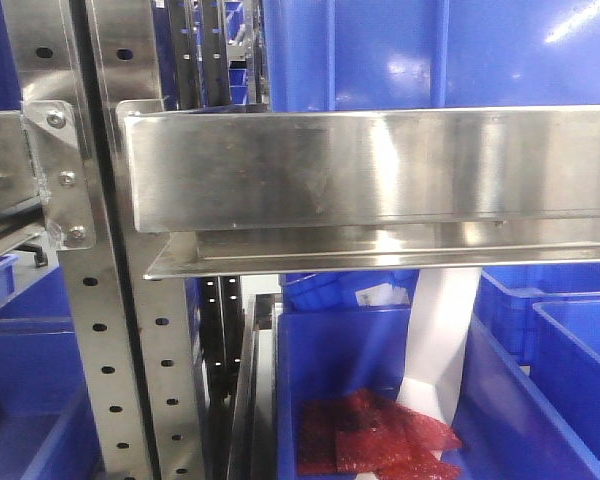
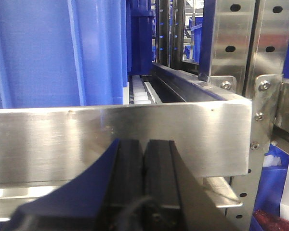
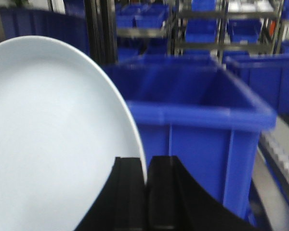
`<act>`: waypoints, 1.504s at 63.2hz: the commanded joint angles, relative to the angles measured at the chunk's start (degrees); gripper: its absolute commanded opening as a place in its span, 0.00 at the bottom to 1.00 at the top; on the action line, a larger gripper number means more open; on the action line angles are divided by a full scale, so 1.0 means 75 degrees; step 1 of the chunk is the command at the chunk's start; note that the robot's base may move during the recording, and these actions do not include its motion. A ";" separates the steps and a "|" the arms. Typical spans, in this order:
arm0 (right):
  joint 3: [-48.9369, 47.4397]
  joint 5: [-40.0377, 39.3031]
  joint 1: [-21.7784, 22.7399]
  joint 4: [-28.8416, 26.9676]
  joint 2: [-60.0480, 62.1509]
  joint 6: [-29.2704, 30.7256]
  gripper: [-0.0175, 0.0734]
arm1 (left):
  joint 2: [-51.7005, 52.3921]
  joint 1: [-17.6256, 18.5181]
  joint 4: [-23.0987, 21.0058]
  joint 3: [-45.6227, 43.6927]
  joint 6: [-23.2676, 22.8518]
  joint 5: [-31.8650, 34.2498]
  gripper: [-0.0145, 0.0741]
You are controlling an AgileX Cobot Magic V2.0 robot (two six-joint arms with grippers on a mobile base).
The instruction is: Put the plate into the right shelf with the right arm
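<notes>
**A:** Where's the plate [image 3: 53, 144] at?

**B:** In the right gripper [image 3: 145, 166]. The black fingers are pinched onto the rim, and the plate stands on edge, filling the left of the wrist view. A blue bin [image 3: 192, 139] sits ahead of it.

**A:** And the other arm?

**B:** The left gripper [image 2: 144, 159] has its fingers pressed together with nothing between them, facing a brushed-steel rail [image 2: 135, 130]. It's idle, I'd say.

**A:** How will the plate handle?

**B:** It looks glossy and rigid, so I'd judge it slippery and breakable. It won't flex, but a rim pinch lets its weight lever against the pads — it could pivot or slide if the arm jerks.

**A:** Is there a better hold?

**B:** The rim is the only place thin enough for those fingers, so that hold is sensible. The worry is the right shelf [image 1: 380, 165]: hard steel edges, narrow gaps between rails and bins. A knock there could chip the plate, so I'd move slowly — and lower it flat before letting go.
</notes>
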State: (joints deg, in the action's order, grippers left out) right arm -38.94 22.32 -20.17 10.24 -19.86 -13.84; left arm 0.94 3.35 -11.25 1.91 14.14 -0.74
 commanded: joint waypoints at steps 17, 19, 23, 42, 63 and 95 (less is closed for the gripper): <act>-0.3482 -0.1207 0.0036 0.0305 -0.2676 0.0048 0.25 | 0.0084 -0.0013 -0.0017 0.0059 -0.0019 0.0682 0.11; -0.3779 -0.1184 0.0036 0.0404 -0.2990 0.0048 0.25 | 0.0084 -0.0013 -0.0017 0.0059 -0.0019 0.0682 0.11; -0.4350 -0.1109 0.0036 0.0656 -0.3676 0.0048 0.25 | 0.0084 -0.0013 -0.0017 0.0059 -0.0019 0.0682 0.11; -0.6536 -0.0589 0.0210 0.1235 -0.6269 0.0048 0.25 | 0.0084 -0.0013 -0.0017 0.0059 -0.0019 0.0682 0.11; -0.7107 -0.0853 0.1415 0.1221 -0.8203 0.0048 0.25 | 0.0084 -0.0013 -0.0017 0.0059 -0.0019 0.0682 0.11; -0.7107 -0.0799 0.1392 0.1134 -0.9426 0.0048 0.34 | 0.0084 -0.0013 -0.0017 0.0059 -0.0019 0.0682 0.11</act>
State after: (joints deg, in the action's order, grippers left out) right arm -89.91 21.11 -9.78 18.39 -93.47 -13.74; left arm 0.94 3.35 -11.25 1.91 14.14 -0.74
